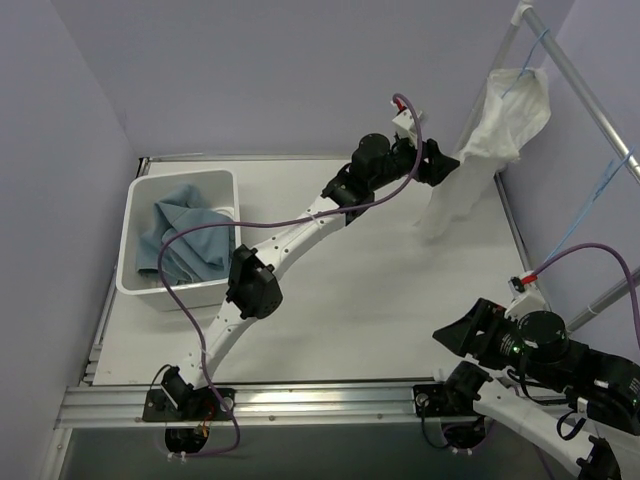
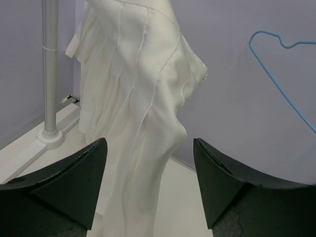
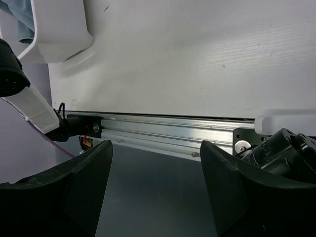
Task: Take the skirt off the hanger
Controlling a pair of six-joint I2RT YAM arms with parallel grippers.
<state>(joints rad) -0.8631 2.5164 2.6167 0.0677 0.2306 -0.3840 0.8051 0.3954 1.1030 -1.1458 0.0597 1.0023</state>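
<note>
A white skirt (image 1: 500, 125) hangs from a thin blue hanger (image 1: 527, 62) on the rail at the back right, its hem reaching down to the table. My left gripper (image 1: 447, 165) is stretched out to the skirt's lower half. In the left wrist view the skirt (image 2: 138, 94) falls between the fingers of the left gripper (image 2: 149, 143), closer to the left one; the jaws stand wide apart and open, pinching nothing. Low at the front right, my right gripper (image 1: 450, 335) is open and empty; in its wrist view the right gripper (image 3: 157, 144) faces the table's front rail.
A white bin (image 1: 135, 280) with blue cloth (image 1: 185, 240) inside stands at the left. The rack's upright pole (image 2: 49, 74) rises left of the skirt. An empty blue hanger (image 2: 281, 74) hangs to the right. A metal rail (image 3: 163, 128) runs along the table's front edge.
</note>
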